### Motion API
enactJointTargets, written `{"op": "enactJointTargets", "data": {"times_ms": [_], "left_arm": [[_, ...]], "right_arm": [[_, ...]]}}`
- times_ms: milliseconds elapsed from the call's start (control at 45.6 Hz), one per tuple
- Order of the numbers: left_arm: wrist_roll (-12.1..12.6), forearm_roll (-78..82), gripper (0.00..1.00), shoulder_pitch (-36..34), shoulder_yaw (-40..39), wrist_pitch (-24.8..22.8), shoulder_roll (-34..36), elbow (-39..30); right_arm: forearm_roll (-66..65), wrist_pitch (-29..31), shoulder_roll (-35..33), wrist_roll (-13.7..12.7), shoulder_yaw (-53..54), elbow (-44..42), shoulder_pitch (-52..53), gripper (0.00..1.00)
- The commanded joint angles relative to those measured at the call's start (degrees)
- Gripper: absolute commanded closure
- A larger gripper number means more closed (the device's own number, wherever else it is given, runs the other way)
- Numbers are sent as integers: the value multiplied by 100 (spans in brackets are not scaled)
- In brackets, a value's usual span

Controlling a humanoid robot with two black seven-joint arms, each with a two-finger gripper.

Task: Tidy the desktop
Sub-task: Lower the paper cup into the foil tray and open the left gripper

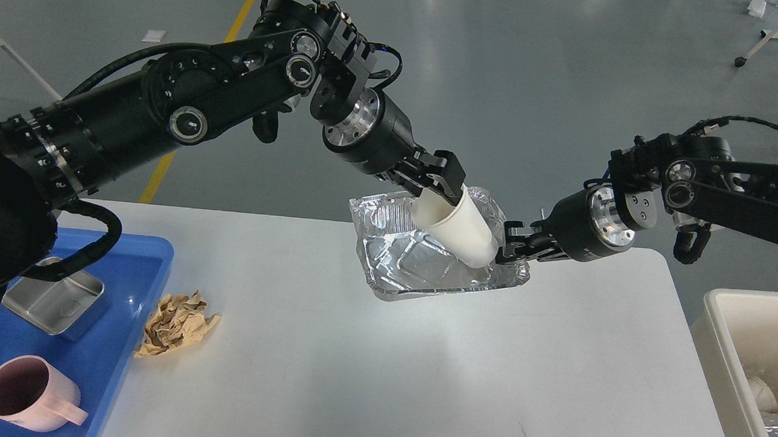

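Tidying looks partly done, as I judge it: the white desk (379,380) fills the lower middle of the view and is mostly bare, with only a crumpled wad of brown paper (176,324) lying on it at about eight o'clock, just beside the blue tray (147,258). That tray already holds a small steel tin (53,298) and a pink mug (30,392), and the cream bin (732,347) at four o'clock has some white and foil rubbish in it. What seems left is the paper wad and the two items now in the air.

Above the desk's far edge, near twelve o'clock, the left tool (446,189) is clamped on the rim of a white paper cup (459,226), which hangs tilted with its base pointing down to the right, against or inside a foil container (427,265). The right tool (514,248) pinches that container's right rim, fingers together on it. Whether the cup touches the foil I cannot tell.

The foil is thin, shiny and badly dented, its rectangular shape buckled. The cup is a smooth, matte, tapered cone, light and easily crushed. The paper is rough and creased, the mug rounded with a stubby handle
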Motion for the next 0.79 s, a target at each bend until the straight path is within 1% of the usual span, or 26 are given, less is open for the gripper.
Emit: {"op": "enactJointTargets", "data": {"times_ms": [0, 373, 460, 548, 592, 614, 658, 724, 767], "left_arm": [[-12, -172, 31, -72, -265, 0, 86, 134], [-12, -410, 19, -169, -335, 7, 201, 160], [-3, -401, 18, -178, -440, 235, 201, 309], [-3, -401, 15, -178, -590, 559, 192, 546], [-47, -410, 16, -169, -721, 840, 192, 643], [-56, -419, 16, -169, -809, 1024, 201, 678], [14, -454, 16, -160, -967, 1437, 201, 705], [5, -428, 15, -169, -1003, 2088, 227, 696], [5, -419, 15, -178, -994, 2422, 271, 696]], "right_arm": [[0, 4, -1, 0, -1, -1, 0, 100], [0, -5, -1, 0, -9, -10, 0, 100], [0, -5, -1, 0, -9, -19, 0, 100], [9, -5, -1, 0, -9, -19, 0, 100], [0, -5, -1, 0, -1, -19, 0, 100], [9, -5, 7, 0, -1, -28, 0, 100], [9, -5, 7, 0, -1, -19, 0, 100], [9, -5, 7, 0, -1, -19, 0, 100], [9, -5, 7, 0, -1, -19, 0, 100]]}}
